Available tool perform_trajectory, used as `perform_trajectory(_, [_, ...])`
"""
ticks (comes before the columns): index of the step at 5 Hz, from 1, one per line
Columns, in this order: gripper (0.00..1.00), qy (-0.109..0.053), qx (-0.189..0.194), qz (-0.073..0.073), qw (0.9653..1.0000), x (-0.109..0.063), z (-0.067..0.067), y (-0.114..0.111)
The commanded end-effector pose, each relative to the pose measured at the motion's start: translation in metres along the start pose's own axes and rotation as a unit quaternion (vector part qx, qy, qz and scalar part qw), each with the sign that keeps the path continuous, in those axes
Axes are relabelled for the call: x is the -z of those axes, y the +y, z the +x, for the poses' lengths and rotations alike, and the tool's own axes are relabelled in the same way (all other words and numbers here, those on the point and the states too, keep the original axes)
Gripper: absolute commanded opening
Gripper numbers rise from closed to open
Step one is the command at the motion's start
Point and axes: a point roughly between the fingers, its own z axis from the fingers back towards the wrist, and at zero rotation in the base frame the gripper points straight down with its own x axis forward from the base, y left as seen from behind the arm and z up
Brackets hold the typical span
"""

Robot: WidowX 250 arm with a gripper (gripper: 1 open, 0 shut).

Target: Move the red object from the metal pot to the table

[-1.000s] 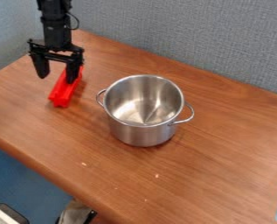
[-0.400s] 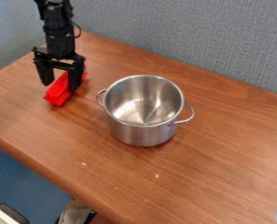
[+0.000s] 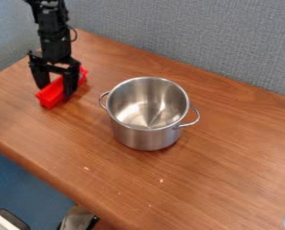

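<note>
The table (image 3: 169, 189) runs under everything, its brown grain bare across the near side and the right. On it stands the pot (image 3: 146, 137), upright, lid off, nothing red inside, a loop handle on each side. The arm (image 3: 53, 22) comes down at the far left, well apart from the pot. Below it lies the bar (image 3: 49, 95), flat on the wood beside the pot, with a gap of bare table between them. Smallest is the pincer (image 3: 56, 79), its fingers closing on the bar, one to each side as far as I can make out; the view is small and dark there, so contact with the bar is hard to rule out.

The bar being out of the pot and on the table, the task is not yet done. What is left, in my judgement, is to grip the bar and carry it into the pot. Close the fingers and lift straight up first, with no sideways sweep, since dragging the bar could turn it in the grip. Go slowly until the bar is clear of the table, and check that it stays in the grip. Only then swing over to the pot, keeping high, as its handle could catch on a low pass.
</note>
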Motion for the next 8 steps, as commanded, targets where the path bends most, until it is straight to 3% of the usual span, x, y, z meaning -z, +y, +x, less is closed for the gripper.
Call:
perform_trajectory(1, [1.0, -0.043, -0.018, 0.003, 0.9989, -0.026, 0.01, 0.015])
perform_trajectory(3, [1.0, -0.06, -0.051, 0.022, 0.9967, -0.066, 0.012, 0.038])
perform_trajectory(4, [1.0, -0.057, -0.063, 0.032, 0.9959, -0.074, 0.014, 0.049])
perform_trajectory(5, [1.0, -0.039, -0.056, 0.035, 0.9971, -0.048, 0.003, 0.037])
perform_trajectory(6, [1.0, -0.035, -0.048, 0.03, 0.9978, -0.039, -0.011, 0.023])
perform_trajectory(8, [1.0, -0.055, -0.064, 0.022, 0.9962, -0.05, 0.007, -0.037])
